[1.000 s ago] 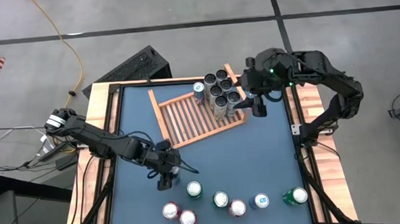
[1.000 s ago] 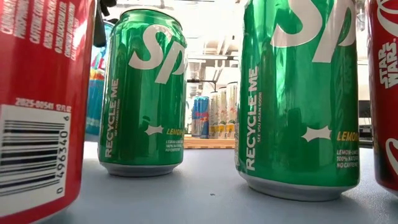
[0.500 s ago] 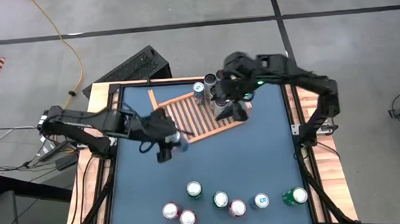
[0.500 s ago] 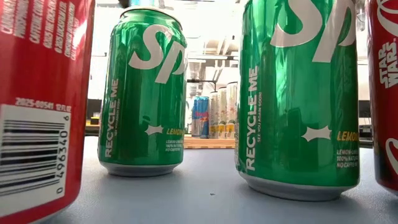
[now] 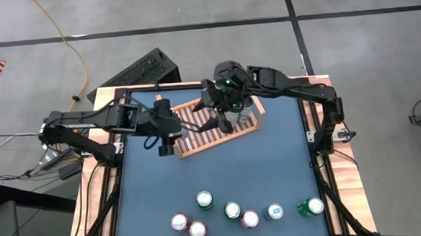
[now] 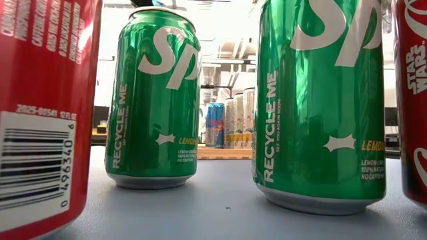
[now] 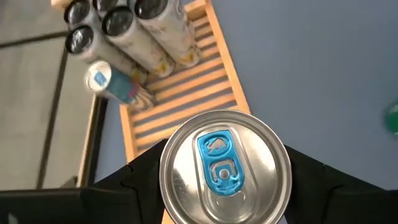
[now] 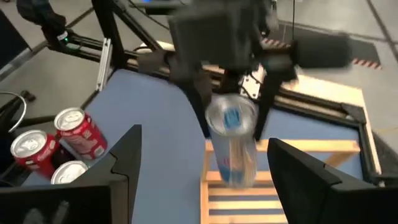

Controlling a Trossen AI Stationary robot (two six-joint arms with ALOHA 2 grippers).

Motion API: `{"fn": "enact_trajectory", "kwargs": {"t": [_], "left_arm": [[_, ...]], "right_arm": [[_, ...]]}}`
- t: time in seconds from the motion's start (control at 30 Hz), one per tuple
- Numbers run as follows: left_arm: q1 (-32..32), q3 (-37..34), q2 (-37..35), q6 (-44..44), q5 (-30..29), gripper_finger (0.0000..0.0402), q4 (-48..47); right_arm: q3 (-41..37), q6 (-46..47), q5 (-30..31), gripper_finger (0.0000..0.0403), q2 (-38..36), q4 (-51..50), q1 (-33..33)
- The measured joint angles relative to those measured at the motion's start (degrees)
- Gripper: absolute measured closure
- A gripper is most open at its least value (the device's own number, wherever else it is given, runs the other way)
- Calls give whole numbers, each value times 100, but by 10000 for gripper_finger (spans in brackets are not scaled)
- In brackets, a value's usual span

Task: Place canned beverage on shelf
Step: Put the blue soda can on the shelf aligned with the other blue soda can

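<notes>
While the can (image 7: pixel 225 167) is held across its smooth, probably slippery sides by the left gripper (image 5: pixel 170 140) near the shelf (image 5: pixel 205 128), the right gripper (image 5: pixel 220 116) is kept open.

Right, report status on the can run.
Left pincer shut on blue-tab can, at shelf edge. Right pincer open over shelf. Cans fill far corner.

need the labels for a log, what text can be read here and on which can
"RECYCLE ME": left green can and right green can.
"LEMON": both green cans.
"STAR WARS": red can at right edge.
"2025-00541 12 FL OZ": red can at left.
Far cans on the shelf: too small.
</notes>
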Motion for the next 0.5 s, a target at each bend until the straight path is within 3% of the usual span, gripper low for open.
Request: {"fn": "enact_trajectory", "kwargs": {"t": [0.13,0.33,0.5], "left_arm": [[352,-22,140,749,594,182,9],[788,-24,607,1489,1647,182,224],[913,-29,1401,1868,2062,182,641]], "right_arm": [[0,-25,355,142,35,-170,92],[-15,183,452,142,-255,-1677,109],[4,582,694,142,-779,-2637,136]]}}
